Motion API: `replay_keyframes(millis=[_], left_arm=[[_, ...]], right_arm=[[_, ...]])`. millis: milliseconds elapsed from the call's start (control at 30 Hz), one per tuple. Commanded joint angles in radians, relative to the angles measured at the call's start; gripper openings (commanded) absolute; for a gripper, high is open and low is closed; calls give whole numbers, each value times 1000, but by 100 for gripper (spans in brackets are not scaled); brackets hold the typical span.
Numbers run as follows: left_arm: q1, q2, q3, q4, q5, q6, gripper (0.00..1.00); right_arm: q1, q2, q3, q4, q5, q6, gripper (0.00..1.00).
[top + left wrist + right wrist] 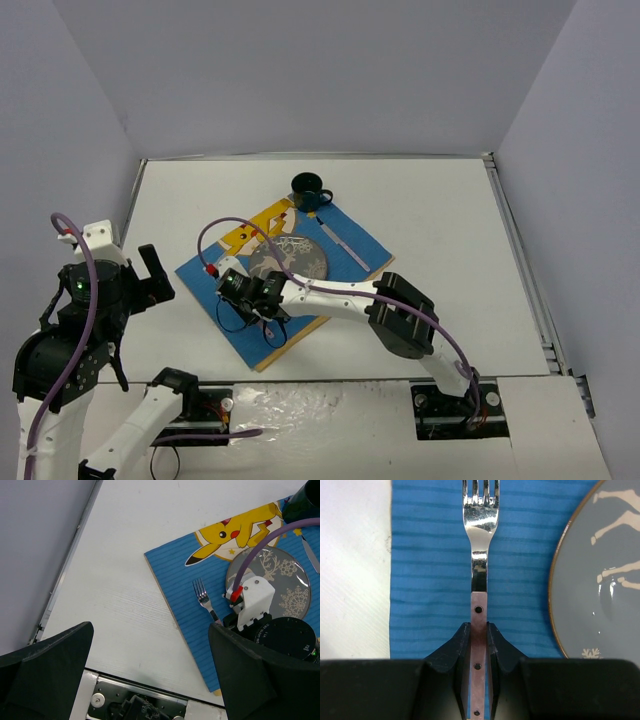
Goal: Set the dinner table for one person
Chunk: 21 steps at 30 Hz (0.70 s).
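Observation:
The white dinner table [440, 230] carries a blue cartoon-print placemat [360, 235] with a grey snowflake plate [290, 258] on it. A silver fork [480, 525] with a pinkish riveted handle lies on the placemat [430, 555] left of the plate [600, 580], tines pointing away. My right gripper [479, 625] is shut on the fork's handle, low on the mat; it also shows in the top view [232, 278]. My left gripper [150, 630] is open and empty, held above the table's near left part [150, 275]. The fork [201, 594] also shows in the left wrist view.
A dark teal mug [308, 188] stands at the placemat's far corner. A knife [345, 247] lies on the mat right of the plate. A purple cable [215, 235] loops over the mat. White walls close in the table on three sides.

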<state>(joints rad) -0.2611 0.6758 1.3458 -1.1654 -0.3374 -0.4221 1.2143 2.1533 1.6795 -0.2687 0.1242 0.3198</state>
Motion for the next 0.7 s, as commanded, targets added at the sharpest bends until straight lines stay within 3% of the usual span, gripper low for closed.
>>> replay_keyframes(millis=[0, 667], left_arm=[[-5, 8, 1, 22, -9, -1, 97], [-12, 8, 4, 38, 3, -4, 97]], right_arm=[[-13, -11, 48, 7, 53, 112, 0], [4, 48, 63, 7, 64, 160, 0]])
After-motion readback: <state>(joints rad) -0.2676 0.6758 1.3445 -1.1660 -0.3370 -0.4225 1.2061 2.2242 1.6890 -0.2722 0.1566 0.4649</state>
